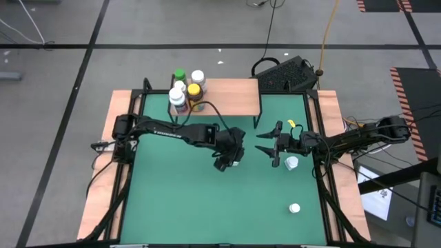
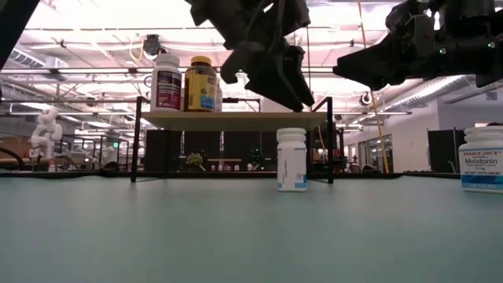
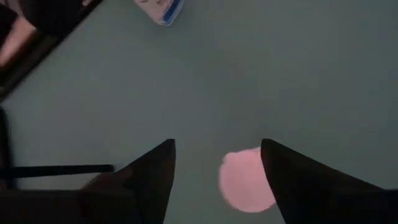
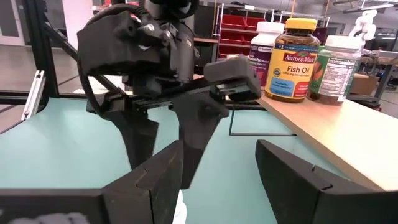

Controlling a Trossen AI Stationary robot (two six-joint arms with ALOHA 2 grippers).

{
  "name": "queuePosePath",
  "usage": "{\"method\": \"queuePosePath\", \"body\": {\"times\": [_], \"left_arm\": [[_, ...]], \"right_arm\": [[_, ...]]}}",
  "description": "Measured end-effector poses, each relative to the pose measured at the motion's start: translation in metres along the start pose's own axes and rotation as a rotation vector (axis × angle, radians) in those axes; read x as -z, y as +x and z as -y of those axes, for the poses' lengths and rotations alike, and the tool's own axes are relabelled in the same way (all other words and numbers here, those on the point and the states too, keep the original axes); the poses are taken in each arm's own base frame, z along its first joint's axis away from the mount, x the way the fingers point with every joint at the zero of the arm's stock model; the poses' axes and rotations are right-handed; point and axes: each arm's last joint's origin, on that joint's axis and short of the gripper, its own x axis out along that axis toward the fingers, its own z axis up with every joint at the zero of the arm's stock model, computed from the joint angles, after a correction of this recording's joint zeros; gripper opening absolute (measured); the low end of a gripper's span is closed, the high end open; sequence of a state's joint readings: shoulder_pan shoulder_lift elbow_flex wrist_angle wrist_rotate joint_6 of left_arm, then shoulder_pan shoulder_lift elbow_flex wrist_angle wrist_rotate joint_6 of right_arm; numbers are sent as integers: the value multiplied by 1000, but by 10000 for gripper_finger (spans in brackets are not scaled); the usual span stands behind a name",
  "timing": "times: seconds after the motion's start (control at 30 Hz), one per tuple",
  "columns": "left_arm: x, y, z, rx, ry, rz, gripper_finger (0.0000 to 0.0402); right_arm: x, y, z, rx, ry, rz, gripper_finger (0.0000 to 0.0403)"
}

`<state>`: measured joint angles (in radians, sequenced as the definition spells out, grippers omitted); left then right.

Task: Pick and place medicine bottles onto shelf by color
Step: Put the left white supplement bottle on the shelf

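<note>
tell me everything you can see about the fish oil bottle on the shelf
The fish oil bottle is a clear amber cylinder with a yellow cap and a label reading "Nature Made Fish Oil". It stands upright near one end of the light-wood shelf, packed in a cluster with a white-capped, dark-labelled bottle on one side and a green-labelled bottle on the other. Whether they actually touch is unclear. Neither gripper is on it.

black mesh chair behind table, yellow cable (image 1: pixel 329 31) hanging from above
</note>
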<state>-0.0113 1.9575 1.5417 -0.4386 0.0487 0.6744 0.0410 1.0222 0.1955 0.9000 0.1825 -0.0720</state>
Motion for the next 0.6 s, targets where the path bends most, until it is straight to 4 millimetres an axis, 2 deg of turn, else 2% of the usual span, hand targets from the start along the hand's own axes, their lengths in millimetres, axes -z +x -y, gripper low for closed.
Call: {"method": "queuePosePath", "body": {"times": [0.13,0.3,0.6], "left_arm": [[1,8,5,77,-76,27,251],[8,32,14,109,-110,-21,235],[13,37,12,25,-178,-88,226]], "right_arm": [[0,0,0,-1,0,0,199],[0,0,0,-1,1,3,199],[0,0,0,-1,2,-5,199]]}}
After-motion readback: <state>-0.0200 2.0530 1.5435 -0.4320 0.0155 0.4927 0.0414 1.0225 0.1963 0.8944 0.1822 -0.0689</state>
